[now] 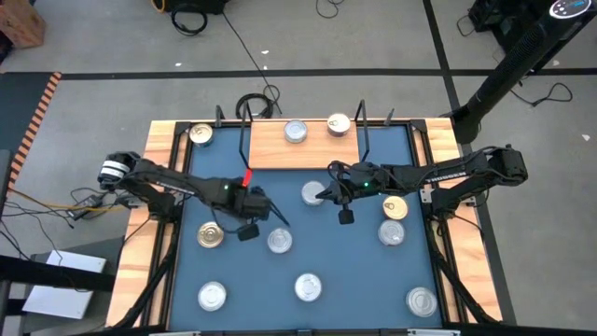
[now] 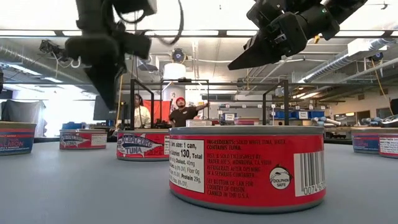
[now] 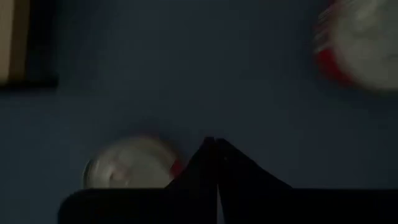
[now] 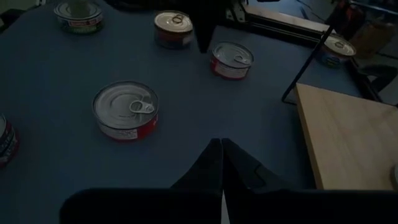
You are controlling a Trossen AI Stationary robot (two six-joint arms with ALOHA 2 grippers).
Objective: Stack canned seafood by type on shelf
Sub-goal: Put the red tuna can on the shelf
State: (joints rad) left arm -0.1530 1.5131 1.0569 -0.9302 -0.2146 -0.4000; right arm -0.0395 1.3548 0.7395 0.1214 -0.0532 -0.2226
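Several canned seafood tins lie scattered on the blue table (image 1: 364, 271). Two more, one silver (image 1: 296, 132) and one gold (image 1: 338, 124), stand on the wooden shelf (image 1: 303, 149) at the far edge. My left gripper (image 1: 282, 220) hangs shut and empty, pointing steeply down above the table beside a silver tin (image 1: 279, 241), which shows under its fingers (image 3: 127, 171). My right gripper (image 1: 323, 195) is shut and empty, held high (image 2: 235, 66), slanting down over another silver tin (image 1: 312, 193). A red-labelled tin (image 4: 126, 111) stands ahead of it.
A gold tin (image 1: 201, 134) sits on the blue table at the far left corner. Black wire uprights (image 1: 244, 140) (image 1: 362, 131) stand at the shelf's ends. A large red tin (image 2: 247, 167) stands close to the near edge. People stand in the room beyond.
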